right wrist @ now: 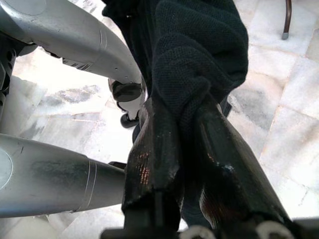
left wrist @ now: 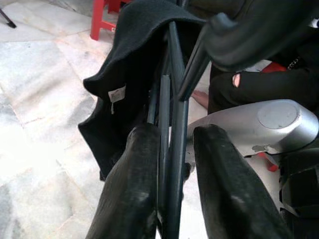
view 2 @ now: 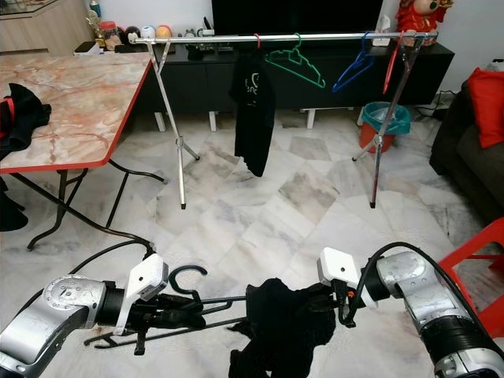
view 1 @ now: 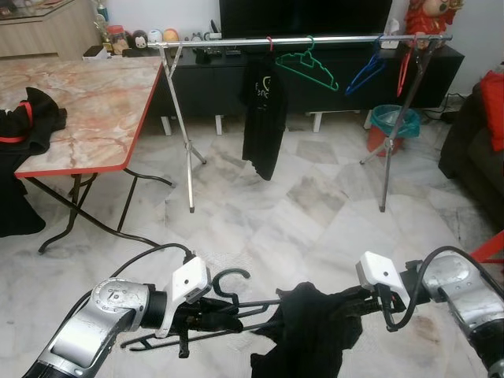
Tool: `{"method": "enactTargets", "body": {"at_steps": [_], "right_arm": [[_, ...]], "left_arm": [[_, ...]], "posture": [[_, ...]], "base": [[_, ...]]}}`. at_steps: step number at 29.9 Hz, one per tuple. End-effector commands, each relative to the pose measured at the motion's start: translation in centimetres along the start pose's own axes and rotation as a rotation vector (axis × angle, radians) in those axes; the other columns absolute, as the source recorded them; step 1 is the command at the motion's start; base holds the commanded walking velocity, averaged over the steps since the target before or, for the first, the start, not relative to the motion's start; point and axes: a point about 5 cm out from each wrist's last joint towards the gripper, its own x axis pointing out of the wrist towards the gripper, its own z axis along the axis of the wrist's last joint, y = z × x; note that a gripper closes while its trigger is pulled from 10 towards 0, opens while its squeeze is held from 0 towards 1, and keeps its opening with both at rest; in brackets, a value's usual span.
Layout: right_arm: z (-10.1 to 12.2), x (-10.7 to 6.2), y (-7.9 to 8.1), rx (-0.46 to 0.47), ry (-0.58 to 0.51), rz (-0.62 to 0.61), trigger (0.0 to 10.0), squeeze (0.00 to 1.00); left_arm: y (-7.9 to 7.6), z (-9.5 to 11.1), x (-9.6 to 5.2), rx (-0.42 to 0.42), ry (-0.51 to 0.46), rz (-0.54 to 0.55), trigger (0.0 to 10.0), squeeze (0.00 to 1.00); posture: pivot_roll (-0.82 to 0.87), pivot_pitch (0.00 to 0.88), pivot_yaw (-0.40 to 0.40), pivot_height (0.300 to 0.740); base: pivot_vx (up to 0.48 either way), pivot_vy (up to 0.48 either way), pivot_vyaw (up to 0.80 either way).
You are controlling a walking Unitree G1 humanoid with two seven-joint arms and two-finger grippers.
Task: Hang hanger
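Hanger [view 1: 236, 305], thin black wire with a hooked top, lies level well short of the steel clothes rail [view 1: 303, 40]. Left gripper [view 1: 211, 313] pinches its bars; right gripper [view 2: 315, 303] clamps the crumpled black knit garment [view 1: 311, 327] draped on it.

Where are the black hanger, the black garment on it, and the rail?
black hanger [view 1: 231, 275], left eye view, on its hook.
black garment [view 1: 311, 327], left eye view, on the bunched cloth between the grippers.
rail [view 1: 339, 38], left eye view, on the bare bar between the green and blue hangers.
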Motion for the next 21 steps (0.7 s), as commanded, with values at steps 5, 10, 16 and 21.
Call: {"method": "enactTargets", "body": {"at_steps": [5,10,16,21], "right_arm": [[0.8,0.3,-0.3,-0.034,-0.021,-0.010,0.0,0.00],[0.3,0.3,-0.5,-0.027,0.007,-0.040,0.0,0.00],[-0.2,0.4,-0.3,-0.014,0.026,-0.041,0.0,0.00],[-0.5,0.3,-0.4,-0.002,0.018,-0.081,0.0,0.00]], "left_arm": [[0.0,0.5,-0.9,0.034,0.009,-0.005,10.0,1.00],[0.6,0.6,-2.1,0.040,0.023,0.033,10.0,1.00],[1.1,0.3,-3.4,0.033,0.040,0.073,10.0,1.00],[2.2,0.3,-4.8,0.047,0.049,0.189,10.0,1.00]], "posture": [[-0.01,0.000,0.019,0.740],[-0.01,0.000,0.017,0.740],[0.00,0.000,0.018,0.740],[-0.01,0.000,0.019,0.740]], "base": [[0.000,0.000,0.00],[0.000,0.000,0.00],[0.000,0.000,0.00],[0.000,0.000,0.00]]}}
